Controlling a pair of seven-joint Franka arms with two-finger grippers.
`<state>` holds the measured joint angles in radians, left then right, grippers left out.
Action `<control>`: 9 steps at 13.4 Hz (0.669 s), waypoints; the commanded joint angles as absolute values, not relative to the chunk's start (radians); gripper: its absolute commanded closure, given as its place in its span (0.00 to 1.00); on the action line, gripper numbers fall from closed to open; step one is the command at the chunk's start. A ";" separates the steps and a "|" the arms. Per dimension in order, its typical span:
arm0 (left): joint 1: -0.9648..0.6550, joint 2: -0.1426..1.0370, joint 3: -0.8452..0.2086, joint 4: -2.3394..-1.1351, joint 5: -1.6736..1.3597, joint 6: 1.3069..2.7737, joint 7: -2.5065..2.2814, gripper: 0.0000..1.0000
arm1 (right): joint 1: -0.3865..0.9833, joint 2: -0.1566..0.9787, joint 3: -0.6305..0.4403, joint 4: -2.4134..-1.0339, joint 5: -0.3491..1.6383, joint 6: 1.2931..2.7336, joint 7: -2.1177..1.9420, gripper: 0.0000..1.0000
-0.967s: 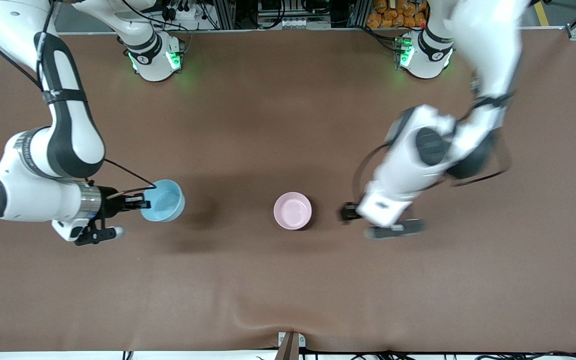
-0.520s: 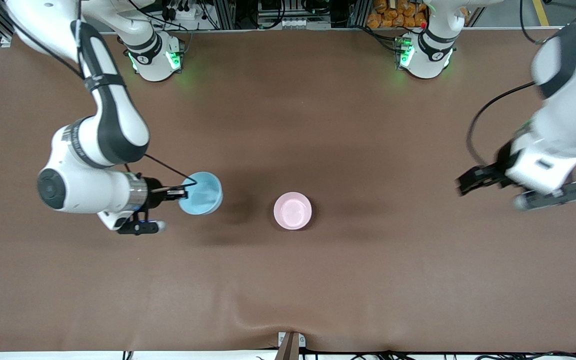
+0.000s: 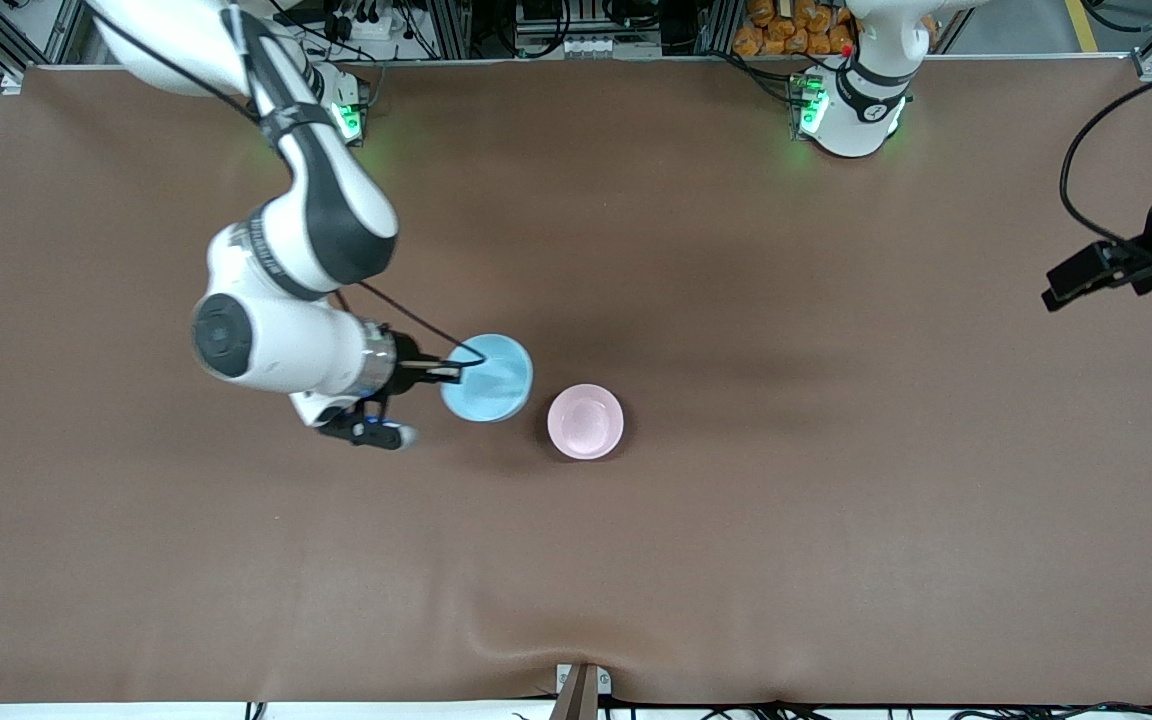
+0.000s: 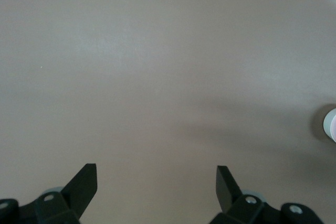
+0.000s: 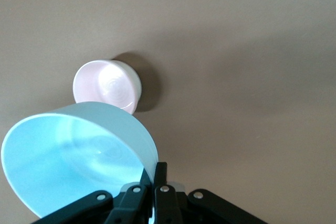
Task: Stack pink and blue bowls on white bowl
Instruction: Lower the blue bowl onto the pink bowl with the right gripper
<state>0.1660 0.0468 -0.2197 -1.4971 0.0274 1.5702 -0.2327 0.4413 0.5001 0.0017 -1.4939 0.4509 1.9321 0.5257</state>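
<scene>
The right gripper (image 3: 436, 374) is clenched on the rim of the blue bowl (image 3: 487, 378) and holds it in the air, a little tilted, over the middle of the table (image 3: 836, 560) and just beside the pink bowl (image 3: 585, 421). A grip on the rim leaves the underside of the bowl free, so it can go down into another bowl without the fingers being in the way. The pink bowl stands upright near the centre of the table, well apart from every edge; in the right wrist view a thin pale rim shows at its base, so probably it already sits in the white bowl, but this cannot be told for sure. The left gripper (image 3: 1086, 278) hangs released and empty over the table edge at the left arm's end, where it waits; there it leaves the middle free for the other arm.
</scene>
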 commanded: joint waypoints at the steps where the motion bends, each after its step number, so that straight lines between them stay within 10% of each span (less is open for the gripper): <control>1: 0.166 -0.009 -0.241 -1.529 0.021 1.549 -0.239 0.00 | 0.511 0.541 -0.011 -1.463 0.476 2.000 0.647 1.00; 9: 0.164 -0.032 -0.253 -1.525 -0.015 1.479 -0.222 0.00 | 0.586 0.652 -0.011 -1.463 0.495 2.153 0.749 1.00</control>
<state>0.1579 -0.0051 -0.2494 -1.5032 0.0027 1.4937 -0.2342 0.5633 0.6251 0.0009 -1.4913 0.4636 2.1337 0.7205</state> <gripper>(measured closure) 0.000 0.974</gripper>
